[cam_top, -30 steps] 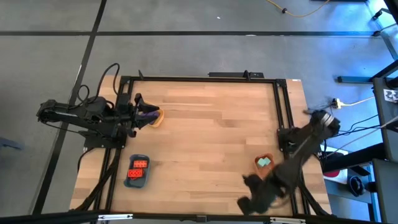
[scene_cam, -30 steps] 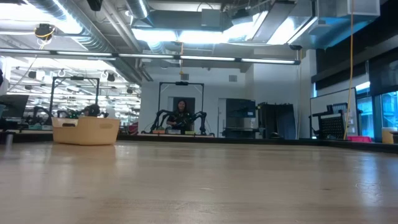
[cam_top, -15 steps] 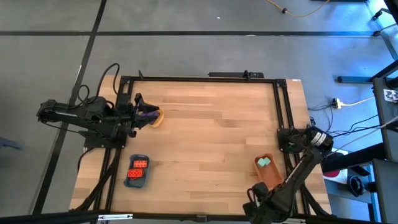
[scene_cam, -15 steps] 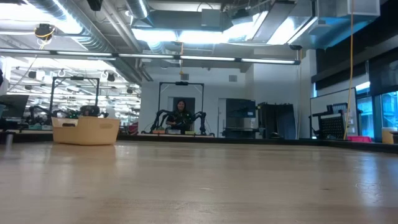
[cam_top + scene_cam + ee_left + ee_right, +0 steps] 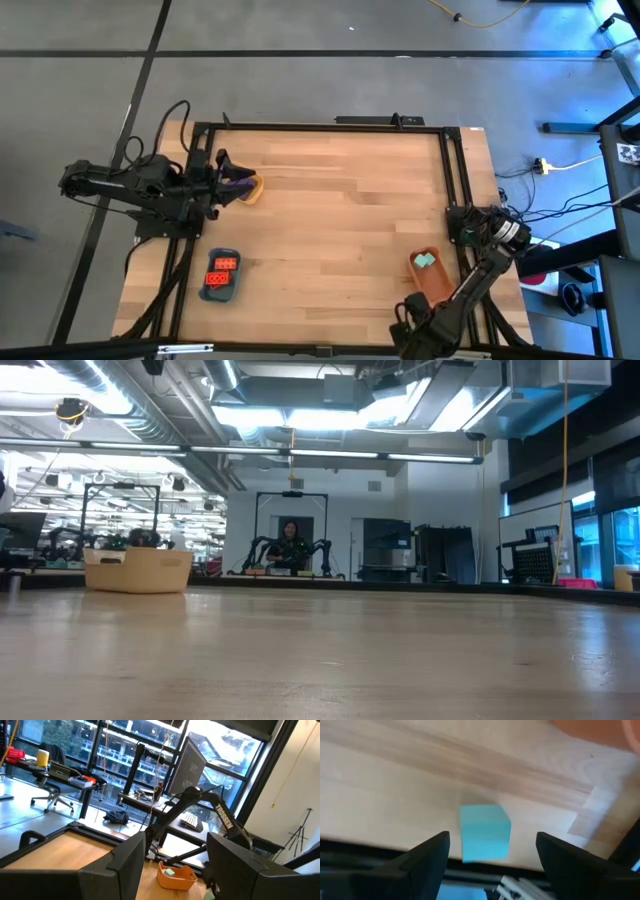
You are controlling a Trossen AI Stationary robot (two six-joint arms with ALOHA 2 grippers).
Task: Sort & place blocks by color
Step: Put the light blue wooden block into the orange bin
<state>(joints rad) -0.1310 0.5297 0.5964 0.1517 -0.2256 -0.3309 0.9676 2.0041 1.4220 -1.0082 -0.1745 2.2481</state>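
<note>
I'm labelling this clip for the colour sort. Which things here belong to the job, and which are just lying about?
Part of the job:
- orange-red blocks in the blue tray
- mint-teal block in the orange tray
- loose mint-teal block between the open right gripper fingers

Just about:
- tan basket
- yellow floor cable

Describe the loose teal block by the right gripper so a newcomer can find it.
Start at the wooden table's near right corner, beside the orange tray. The right gripper, open, hangs there, and the teal block lies on bare wood between its fingers. Unlike the teal block in the tray, it sits outside any tray.
</note>
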